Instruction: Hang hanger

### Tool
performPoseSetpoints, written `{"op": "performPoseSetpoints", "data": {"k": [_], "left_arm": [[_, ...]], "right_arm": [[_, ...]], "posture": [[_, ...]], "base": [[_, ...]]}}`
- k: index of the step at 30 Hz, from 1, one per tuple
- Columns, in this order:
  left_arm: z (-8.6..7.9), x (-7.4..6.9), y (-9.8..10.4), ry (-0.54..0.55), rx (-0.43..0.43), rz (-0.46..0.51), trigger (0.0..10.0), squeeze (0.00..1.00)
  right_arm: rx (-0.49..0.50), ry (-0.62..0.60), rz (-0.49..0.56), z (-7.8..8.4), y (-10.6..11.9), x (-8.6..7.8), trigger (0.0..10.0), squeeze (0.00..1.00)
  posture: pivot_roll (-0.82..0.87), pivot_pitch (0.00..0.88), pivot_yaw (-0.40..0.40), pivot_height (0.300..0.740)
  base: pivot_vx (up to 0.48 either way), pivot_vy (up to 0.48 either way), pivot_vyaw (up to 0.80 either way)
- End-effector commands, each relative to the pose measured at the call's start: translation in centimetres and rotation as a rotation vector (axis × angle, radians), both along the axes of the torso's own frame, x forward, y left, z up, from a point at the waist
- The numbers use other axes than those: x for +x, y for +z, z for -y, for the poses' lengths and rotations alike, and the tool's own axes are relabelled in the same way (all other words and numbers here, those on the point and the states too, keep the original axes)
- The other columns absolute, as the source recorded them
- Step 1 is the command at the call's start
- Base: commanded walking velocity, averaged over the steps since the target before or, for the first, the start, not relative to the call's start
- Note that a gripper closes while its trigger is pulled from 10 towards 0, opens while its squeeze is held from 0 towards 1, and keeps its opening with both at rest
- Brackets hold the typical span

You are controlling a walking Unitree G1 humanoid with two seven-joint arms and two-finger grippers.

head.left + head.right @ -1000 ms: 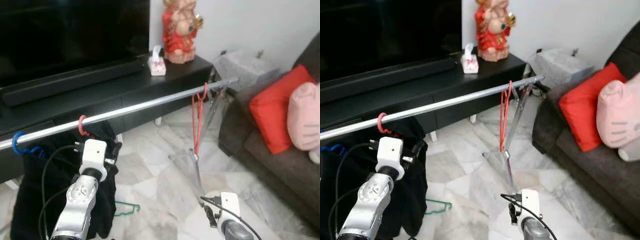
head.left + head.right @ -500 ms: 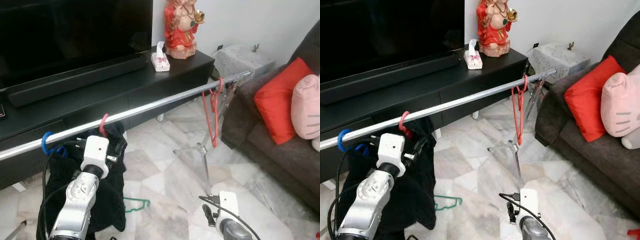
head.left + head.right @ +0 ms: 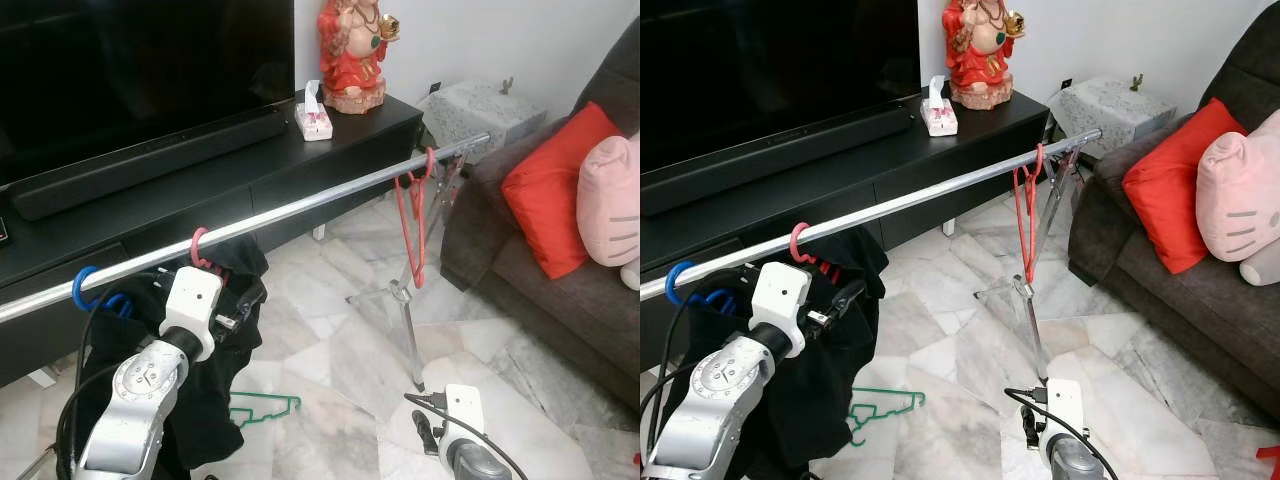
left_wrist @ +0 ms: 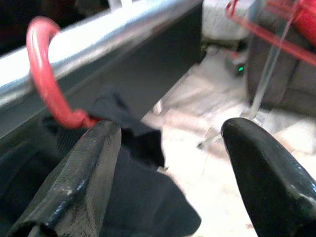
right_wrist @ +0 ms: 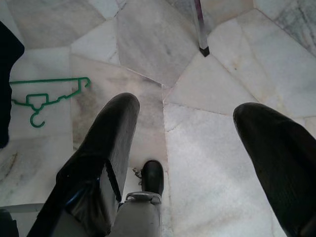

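1. I read the red hanger [image 4: 47,84] carrying the black garment [image 3: 825,340] as the task's thing. Its hook is over the silver rail [image 3: 300,208], at about 9 o'clock in my head view. The hook's loop stands upright and crosswise to the rail; the hanger's body is buried in the cloth, so I cannot tell its long axis.
2. My left gripper [image 4: 165,148] sits just below the rail, right beside that hook. Its two black fingers [image 4: 84,168] are spread wide with nothing between them; one tip is very near the hook's base, though I cannot say if it touches.
3. A blue hanger [image 3: 85,290] hooks the rail further toward 9 o'clock, with dark cloth under it.
4. A second red hanger [image 3: 415,225], bare, hangs near the rail's far end at about 2 o'clock, its long axis straight down, beside the rack's leg [image 3: 408,320].
5. A green hanger [image 5: 47,96] lies flat on the marble floor [image 5: 197,128] at about 7 o'clock, below the garment.
6. My right gripper [image 5: 190,148] hangs low at 5 o'clock, fingers parted wide, empty, pointing down at the floor.
7. Beyond the rail: a black TV cabinet [image 3: 250,160] with a red figurine [image 3: 352,50] and a tissue box [image 3: 314,120]; at 3 o'clock, a dark sofa [image 3: 560,300] with a red cushion [image 3: 555,190] and a pink one [image 3: 610,200].
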State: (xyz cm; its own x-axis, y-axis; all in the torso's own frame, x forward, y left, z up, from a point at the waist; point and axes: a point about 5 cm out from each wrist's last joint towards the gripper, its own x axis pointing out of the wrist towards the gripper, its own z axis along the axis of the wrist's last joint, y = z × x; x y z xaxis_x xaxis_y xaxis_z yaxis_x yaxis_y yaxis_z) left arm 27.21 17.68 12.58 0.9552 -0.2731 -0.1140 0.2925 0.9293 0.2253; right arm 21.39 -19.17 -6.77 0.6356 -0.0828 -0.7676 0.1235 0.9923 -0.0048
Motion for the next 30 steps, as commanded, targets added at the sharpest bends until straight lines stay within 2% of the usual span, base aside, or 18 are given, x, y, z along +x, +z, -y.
{"op": "performPoseSetpoints", "data": {"k": [1,2,6,10,16,24,30], "left_arm": [[-0.6,0.2,0.3,0.026,0.042,-0.012,10.0,0.0],[-1.1,0.1,0.3,0.027,0.083,-0.044,10.0,0.0],[-1.6,-0.1,0.2,0.019,0.136,-0.083,10.0,0.0],[-1.8,0.2,-0.2,0.049,0.133,-0.096,10.0,0.0],[-1.3,0.5,-1.3,0.079,0.128,-0.121,10.0,0.0],[-1.2,2.1,-2.0,0.252,0.117,-0.114,10.0,0.0],[0.0,2.7,-3.0,0.218,0.105,-0.16,10.0,0.0]], "right_arm": [[-0.001,-0.008,0.0,0.2,0.0,-0.1,10.0,0.0],[-0.001,-0.009,0.0,0.2,0.0,-0.1,10.0,0.0],[-0.002,-0.008,-0.001,0.3,-0.1,-0.2,10.0,0.0],[-0.001,-0.004,-0.002,0.3,-0.1,-0.2,10.0,0.0],[0.0,-0.005,-0.001,0.3,-0.1,-0.2,10.0,0.0],[0.002,0.0,-0.003,0.3,0.0,-0.1,10.0,0.0],[0.004,-0.001,-0.002,0.3,0.0,-0.1,10.0,0.0]], "posture": [[-0.02,0.032,-0.052,0.74],[-0.02,0.032,-0.052,0.74],[-0.02,0.031,-0.052,0.74],[-0.02,0.029,-0.052,0.74],[-0.02,0.027,-0.054,0.74],[-0.02,0.034,-0.06,0.74],[-0.03,0.037,-0.061,0.74]], "base": [[0.0,0.0,0.0],[0.0,0.0,0.0],[0.0,0.0,0.0],[0.0,0.0,0.0],[0.0,0.0,0.0],[0.0,0.0,0.0],[0.0,0.0,0.0]]}}
